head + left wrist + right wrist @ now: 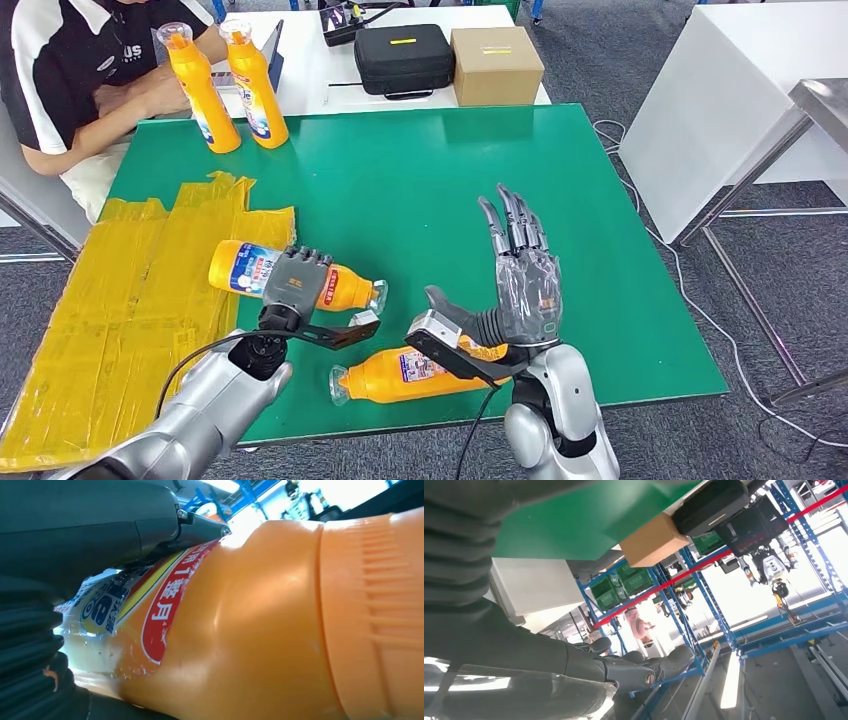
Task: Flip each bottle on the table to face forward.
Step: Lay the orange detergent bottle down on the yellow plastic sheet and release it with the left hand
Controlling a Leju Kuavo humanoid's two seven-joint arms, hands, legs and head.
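Observation:
An orange bottle [240, 268] lies on its side on the green table [420, 170], cap toward the right. My left hand [295, 280] grips it from above, fingers over the far side, thumb on the near side. The left wrist view has the same bottle [260, 620] close up, with my fingers [100, 525] over its label. A second orange bottle [385, 377] lies near the front edge, cap to the left, partly under my right wrist. My right hand [515, 285] is open above the table, fingers [624, 670] stretched out and holding nothing. Two more orange bottles [205, 95] [255, 85] stand upright at the back left.
A person [70, 70] sits at the back left corner, arm close to the upright bottles. Yellow sheeting [110, 300] covers the table's left side. A black case [403, 58] and a cardboard box [497, 65] sit on the white table behind. Another white table [720, 110] stands to the right.

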